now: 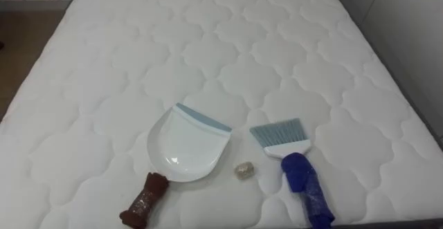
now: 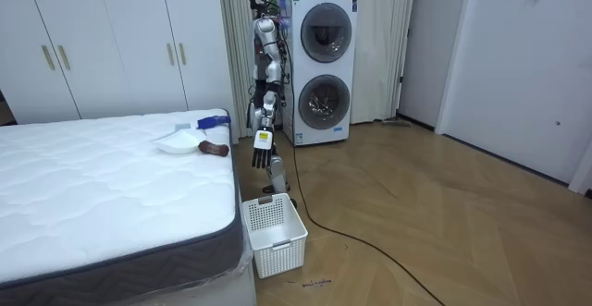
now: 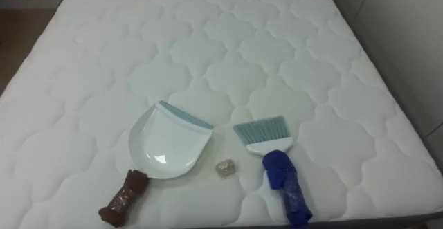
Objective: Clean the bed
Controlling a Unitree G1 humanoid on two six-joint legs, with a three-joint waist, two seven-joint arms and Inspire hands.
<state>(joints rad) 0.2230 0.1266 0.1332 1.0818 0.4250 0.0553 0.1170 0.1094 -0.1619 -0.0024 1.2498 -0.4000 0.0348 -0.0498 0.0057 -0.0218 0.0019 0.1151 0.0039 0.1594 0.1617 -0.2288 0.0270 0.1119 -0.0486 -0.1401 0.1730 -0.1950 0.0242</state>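
On the white quilted mattress (image 1: 208, 56), near its front edge, lies a white dustpan (image 1: 187, 146) with a blue-grey lip and a brown handle (image 1: 144, 201). To its right lies a hand brush (image 1: 287, 146) with pale blue bristles and a dark blue handle. A small crumpled beige lump (image 1: 243, 171) rests on the mattress between them. In the room view I stand upright at the end of the bed, beside the dustpan (image 2: 178, 141) and brush (image 2: 213, 119). My left hand (image 2: 262, 149) hangs at my side, fingers relaxed, holding nothing.
A white slatted basket (image 2: 273, 234) stands on the wood floor at the bed's corner, near my feet. Stacked washing machines (image 2: 324, 66) are behind me. White wardrobes (image 2: 111, 47) run along the bed's far side.
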